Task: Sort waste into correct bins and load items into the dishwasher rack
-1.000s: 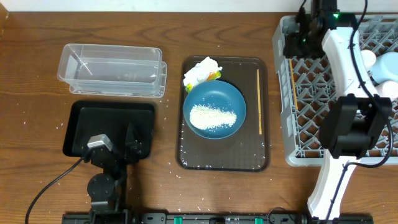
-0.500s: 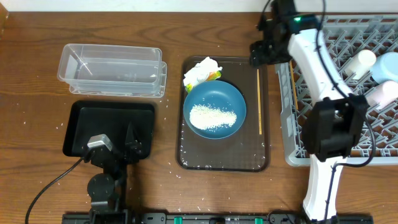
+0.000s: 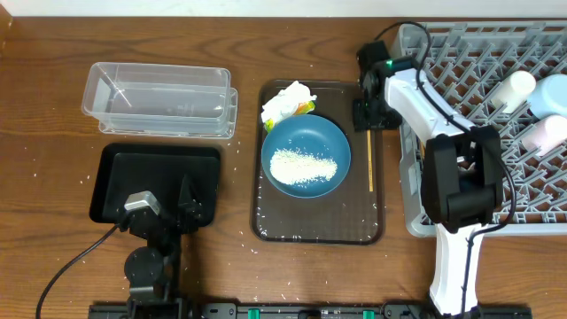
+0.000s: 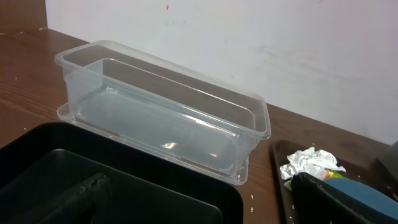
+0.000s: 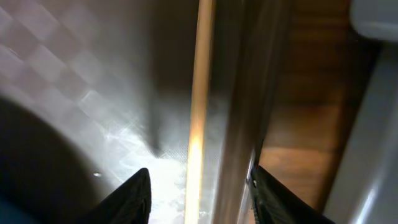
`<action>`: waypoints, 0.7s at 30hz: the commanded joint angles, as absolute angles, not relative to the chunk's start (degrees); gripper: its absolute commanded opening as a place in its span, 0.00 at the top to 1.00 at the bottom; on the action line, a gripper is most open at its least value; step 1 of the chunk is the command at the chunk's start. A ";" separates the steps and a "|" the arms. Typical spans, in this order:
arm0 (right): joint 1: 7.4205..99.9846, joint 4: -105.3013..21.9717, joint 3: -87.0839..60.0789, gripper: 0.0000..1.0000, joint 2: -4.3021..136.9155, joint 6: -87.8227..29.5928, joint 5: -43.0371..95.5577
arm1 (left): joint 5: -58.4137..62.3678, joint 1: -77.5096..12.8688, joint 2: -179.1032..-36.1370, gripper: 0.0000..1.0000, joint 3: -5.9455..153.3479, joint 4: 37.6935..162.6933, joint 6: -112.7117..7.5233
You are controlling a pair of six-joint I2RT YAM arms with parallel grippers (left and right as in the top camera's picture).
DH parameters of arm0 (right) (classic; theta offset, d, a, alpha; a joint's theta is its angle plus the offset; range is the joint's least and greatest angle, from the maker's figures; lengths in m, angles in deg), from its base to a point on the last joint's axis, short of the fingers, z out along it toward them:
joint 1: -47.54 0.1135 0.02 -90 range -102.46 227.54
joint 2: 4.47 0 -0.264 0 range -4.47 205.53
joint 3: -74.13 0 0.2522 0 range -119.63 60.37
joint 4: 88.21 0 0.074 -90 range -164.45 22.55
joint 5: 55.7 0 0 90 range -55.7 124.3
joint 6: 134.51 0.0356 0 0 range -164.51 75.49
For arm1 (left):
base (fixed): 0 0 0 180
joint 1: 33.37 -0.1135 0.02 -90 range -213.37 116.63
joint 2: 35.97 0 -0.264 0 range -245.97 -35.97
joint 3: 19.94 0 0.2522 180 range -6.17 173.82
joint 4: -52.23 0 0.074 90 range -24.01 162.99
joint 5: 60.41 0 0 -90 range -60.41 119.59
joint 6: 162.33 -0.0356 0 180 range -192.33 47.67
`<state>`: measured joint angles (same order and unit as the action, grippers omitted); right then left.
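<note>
A thin wooden chopstick (image 3: 369, 159) (image 5: 199, 106) lies along the right side of the brown tray (image 3: 292, 220). My right gripper (image 3: 367, 113) (image 5: 199, 202) hovers low over its far end, open, its fingers (image 5: 134, 199) straddling the stick and the tray's rim. The dark blue bowl (image 3: 333, 140) holds white rice (image 3: 301, 167). Behind it lie a crumpled napkin (image 3: 288, 97) (image 4: 308, 163) and a yellow-green wrapper (image 3: 306, 108). My left gripper (image 3: 164, 217) (image 4: 208, 208) rests open over the black tray (image 3: 120, 168) (image 4: 93, 180), nothing in it. The clear tub (image 3: 159, 99) (image 4: 168, 118) holds nothing.
The grey dishwasher rack (image 3: 523, 177) fills the right side, with a white cup (image 3: 516, 87), a pink cup (image 3: 545, 135) and a pale blue bowl (image 3: 554, 93) at its far right. Loose rice grains (image 3: 244, 237) dot the wooden table. A white wall backs the table.
My right arm has swung left and toward the front, out of the rack and onto the tray's right edge over the chopstick, and its jaws have narrowed a little. The left arm has not moved.
</note>
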<state>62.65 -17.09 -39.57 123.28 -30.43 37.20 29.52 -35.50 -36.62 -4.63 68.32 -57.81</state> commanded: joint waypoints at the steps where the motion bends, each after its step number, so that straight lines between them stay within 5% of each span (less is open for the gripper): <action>1: 63.05 -17.37 -36.68 0.53 122.62 -28.68 33.55 | 30.19 -35.26 -36.57 0.05 -5.95 70.15 -58.79; 12: 64.27 -19.34 -32.53 0.59 122.62 -27.02 32.13 | 30.19 -35.26 -36.57 0.05 -5.95 70.17 -58.79; 21: 65.36 -17.72 -32.51 0.99 122.60 -25.77 32.57 | 30.19 -35.26 -36.57 0.05 -5.95 70.15 -58.79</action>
